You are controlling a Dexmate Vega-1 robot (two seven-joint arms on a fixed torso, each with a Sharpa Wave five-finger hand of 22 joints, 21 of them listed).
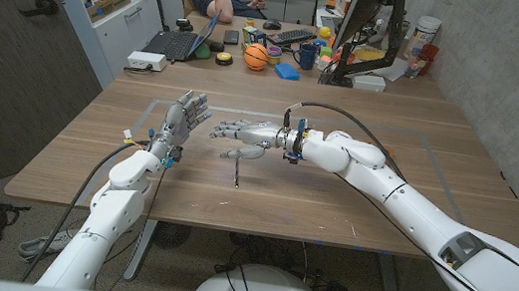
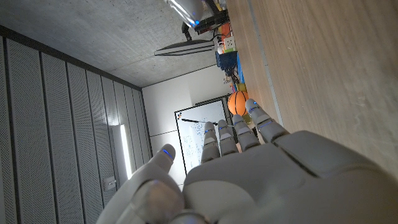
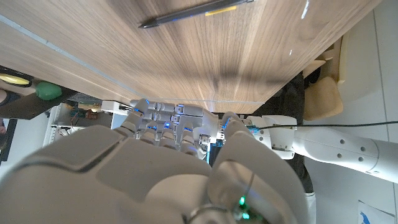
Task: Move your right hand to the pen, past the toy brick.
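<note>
Hovering above the pen (image 1: 238, 170), right robot hand (image 1: 241, 131) open, holding nothing.

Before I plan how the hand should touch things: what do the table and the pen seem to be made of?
Table: looks like wood or wood veneer, matte, with lengthwise grain visible in the right wrist view. Pen: a slim dark barrel, probably plastic or metal, with a slight sheen and a yellowish band; the look leaves it open. The right hand hovers above it.

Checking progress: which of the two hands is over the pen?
The right hand: its fingers stretch out above the pen, mid-table. The left hand stands upright beside it, off the pen.
</note>
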